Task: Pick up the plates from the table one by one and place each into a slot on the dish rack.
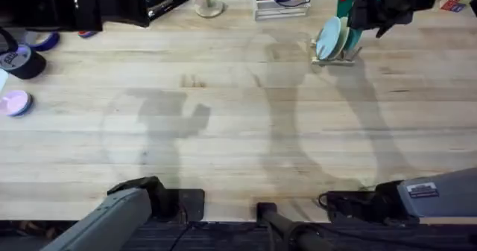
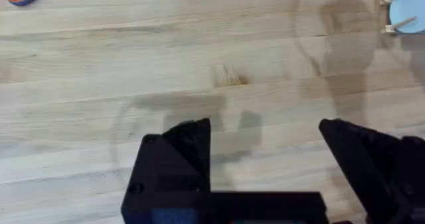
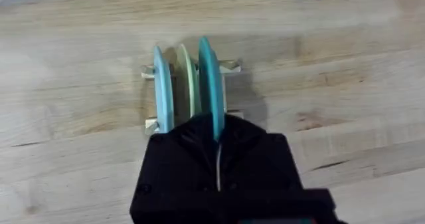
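Dish rack (image 3: 189, 94): small light-wood peg rack standing on the worktop (image 1: 238, 124) near its far edge; every place below is given from it

Plates in the rack: three stand on edge between the pegs; a paler whitish-blue plate (image 3: 161, 88) in the outer slot, the cream-yellow plate (image 3: 186, 81) in the middle, the sky-blue plate (image 3: 210, 84) in the slot on the other side, just beside the cream one

Right hand (image 3: 218, 141): directly over the rack, its black fingers closed together on the upper rim of the sky-blue plate (the rim disappears between them in the right wrist view)

Left hand (image 2: 265, 151): well apart from the rack, high over bare worktop, fingers spread apart with nothing between them

Progress: no plate lies flat on the worktop away from the rack; by my reading the blue plate is seated or nearly so, and release is what remains

Handling: the plates look thin, rigid and light, with a smooth surface that could slip in a pinch; a hard knock may chip one; the rim edge at the top is the sensible hold, since the pegs shut off the lower half

Risk: a sideways pull while letting go could tip the blue plate against the cream one, or nudge the light rack
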